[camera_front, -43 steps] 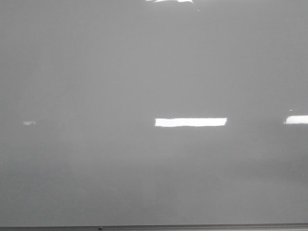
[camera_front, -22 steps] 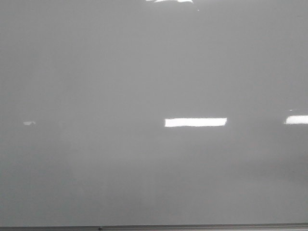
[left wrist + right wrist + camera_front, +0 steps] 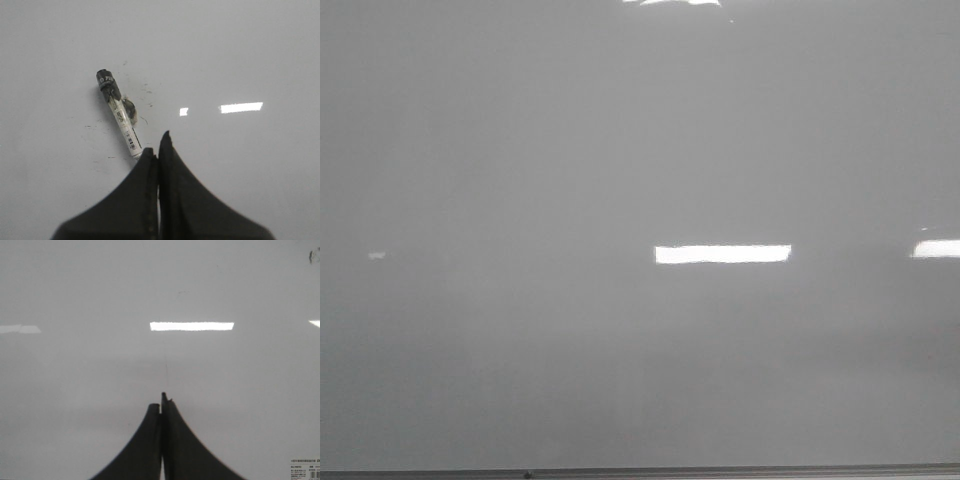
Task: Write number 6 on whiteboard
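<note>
Left gripper has its fingers pressed together on nothing; the marker lies just beside their tips, among dark smudges, apparently not held. Right gripper is likewise closed and empty, with a faint thin line ahead of it. Farther off, the whiteboard shows no number 6. Over the last second only the bright reflection changed, its left end drawing in and then partly back, so writing looks not begun
</note>
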Motion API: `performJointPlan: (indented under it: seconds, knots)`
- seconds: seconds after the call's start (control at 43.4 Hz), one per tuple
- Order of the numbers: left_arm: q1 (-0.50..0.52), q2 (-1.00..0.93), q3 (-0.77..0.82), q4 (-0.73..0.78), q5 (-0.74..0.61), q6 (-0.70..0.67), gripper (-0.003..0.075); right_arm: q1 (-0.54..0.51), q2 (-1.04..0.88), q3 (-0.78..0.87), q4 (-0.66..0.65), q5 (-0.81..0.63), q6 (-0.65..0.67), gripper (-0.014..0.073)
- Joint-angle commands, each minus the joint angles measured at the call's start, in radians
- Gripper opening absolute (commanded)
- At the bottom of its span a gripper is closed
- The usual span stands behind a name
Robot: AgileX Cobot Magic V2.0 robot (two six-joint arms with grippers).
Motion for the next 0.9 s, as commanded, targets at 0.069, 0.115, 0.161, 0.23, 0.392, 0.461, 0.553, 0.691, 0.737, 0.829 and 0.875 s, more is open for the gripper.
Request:
performJointPlan:
  seconds: [0.069,0.115,0.161,0.23,0.392,0.461,0.553,0.691,0.737,0.829,0.875]
  knots:
    - [-0.007,-0.013,0.005,0.002,-0.108,-0.004,-0.002,-0.002,-0.017,-0.016,-0.005,-0.118,-0.002,-0.0069]
    - [-0.007,-0.013,0.005,0.002,-0.129,-0.004,-0.002,-0.002,-0.017,-0.016,-0.005,-0.13,-0.002,-0.0069]
    - [-0.007,-0.013,0.005,-0.003,-0.164,-0.004,-0.002,-0.002,-0.017,-0.017,-0.005,-0.176,-0.002,-0.0069]
    - [-0.007,-0.013,0.001,-0.003,-0.267,-0.004,-0.002,-0.002,-0.017,-0.033,-0.005,-0.225,-0.002,-0.0069]
    - [-0.007,-0.003,-0.119,-0.025,-0.245,-0.004,-0.002,-0.002,-0.013,-0.18,-0.005,-0.14,-0.002,-0.0069]
    - [-0.007,0.025,-0.197,-0.025,-0.164,-0.004,-0.002,-0.002,0.009,-0.259,-0.005,-0.074,-0.002,-0.0069]
    - [-0.007,0.099,-0.297,-0.015,-0.053,-0.004,-0.002,-0.002,0.076,-0.364,-0.005,0.009,-0.002,-0.0067]
    - [-0.007,0.226,-0.392,-0.015,0.03,-0.004,-0.002,-0.002,0.217,-0.48,-0.005,0.099,-0.002,-0.0067]
    - [-0.007,0.266,-0.409,-0.015,0.042,-0.004,-0.002,-0.002,0.259,-0.502,-0.005,0.107,-0.002,-0.0067]
    - [-0.007,0.31,-0.423,-0.015,0.039,-0.004,-0.002,-0.002,0.325,-0.524,-0.005,0.106,-0.002,-0.0067]
    - [-0.007,0.318,-0.423,-0.015,0.039,-0.004,-0.002,-0.002,0.349,-0.525,-0.005,0.093,-0.002,-0.0067]
